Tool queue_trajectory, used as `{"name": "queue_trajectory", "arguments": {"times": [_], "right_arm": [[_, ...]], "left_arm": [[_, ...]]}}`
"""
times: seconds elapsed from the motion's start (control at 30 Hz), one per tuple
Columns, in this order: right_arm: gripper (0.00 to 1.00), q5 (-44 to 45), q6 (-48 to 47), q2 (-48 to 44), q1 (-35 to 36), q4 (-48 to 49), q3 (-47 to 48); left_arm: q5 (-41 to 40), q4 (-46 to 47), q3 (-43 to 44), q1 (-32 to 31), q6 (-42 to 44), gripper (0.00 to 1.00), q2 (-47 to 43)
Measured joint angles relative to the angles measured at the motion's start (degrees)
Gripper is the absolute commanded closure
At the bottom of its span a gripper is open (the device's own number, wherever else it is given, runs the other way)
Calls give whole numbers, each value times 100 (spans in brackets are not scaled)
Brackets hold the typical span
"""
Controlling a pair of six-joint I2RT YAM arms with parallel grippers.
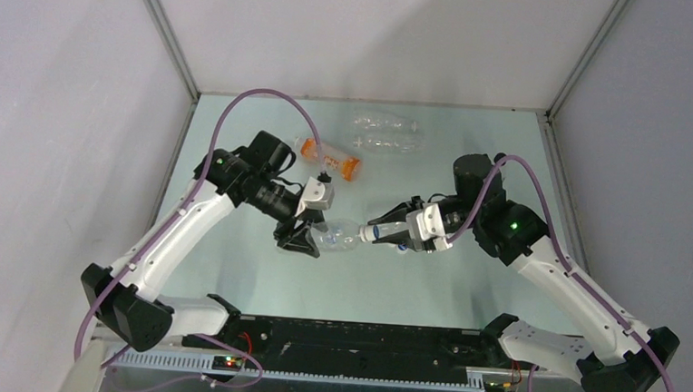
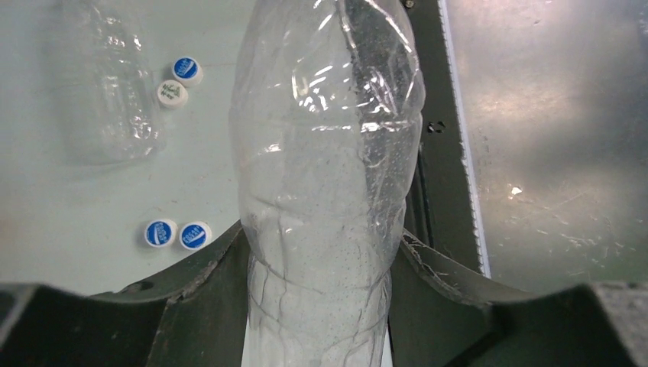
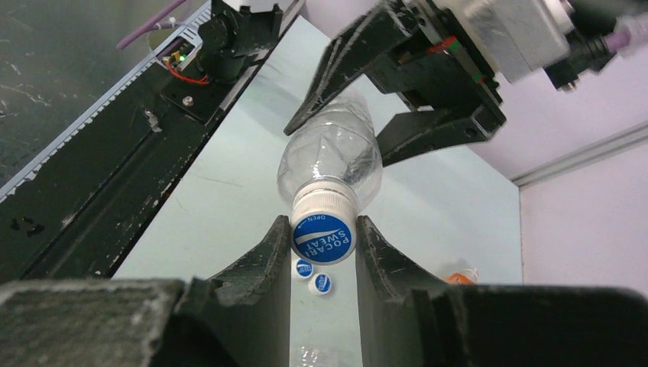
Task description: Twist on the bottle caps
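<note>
A clear ribbed bottle (image 1: 336, 236) hangs sideways above the table between both arms. My left gripper (image 1: 308, 239) is shut on the bottle's body (image 2: 325, 153), which fills the left wrist view between the jaws. My right gripper (image 3: 323, 246) is shut on a white cap with a blue top (image 3: 323, 237) that sits on the bottle's neck (image 3: 328, 200). Several loose caps lie on the table: two blue-topped ones (image 2: 160, 233) (image 2: 195, 235) side by side, and another blue one (image 2: 186, 69) next to a plain white one (image 2: 173, 94).
An orange bottle (image 1: 331, 159) lies behind the left arm. Two clear bottles (image 1: 385, 123) (image 1: 387, 143) lie at the back. Another clear bottle (image 2: 107, 84) lies near the loose caps. A black rail (image 1: 352, 342) runs along the near edge; walls close in both sides.
</note>
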Motion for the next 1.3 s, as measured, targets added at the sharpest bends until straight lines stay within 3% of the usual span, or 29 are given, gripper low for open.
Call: {"name": "queue_trajectory", "arguments": {"times": [0.17, 0.43, 0.57, 0.67, 0.7, 0.73, 0.9, 1.0, 1.1, 1.3], "right_arm": [[100, 273, 951, 83, 63, 282, 0], [100, 1670, 3727, 74, 319, 979, 22], [100, 2621, 5379, 52, 433, 1143, 28], [100, 3359, 6723, 55, 461, 1130, 37], [100, 3609, 7206, 87, 466, 1054, 70], [100, 3790, 7573, 120, 468, 933, 125], [90, 4721, 9053, 363, 474, 164, 608], [82, 4996, 9466, 367, 474, 57, 658], [68, 5117, 9567, 304, 498, 55, 662], [41, 4887, 8929, 210, 485, 131, 660]], "left_arm": [[-570, 1458, -962, -177, -949, 93, -911], [-2540, 3646, -2277, -837, -1668, 88, -2354], [-3779, 4450, -2688, -1412, -1639, 89, -2500], [-5149, 5390, -3147, -2022, -1456, 90, -2516], [-5934, 6022, -3458, -2275, -1285, 91, -2505], [-5976, 6061, -3475, -2402, -1279, 91, -2503], [-7969, 7740, -3976, -3156, -741, 96, -1991], [-8225, 7949, -3989, -3195, -743, 97, -1862], [-8142, 7958, -3989, -3187, -815, 98, -1904], [-7040, 7416, -3899, -2708, -1257, 98, -2216]]}}
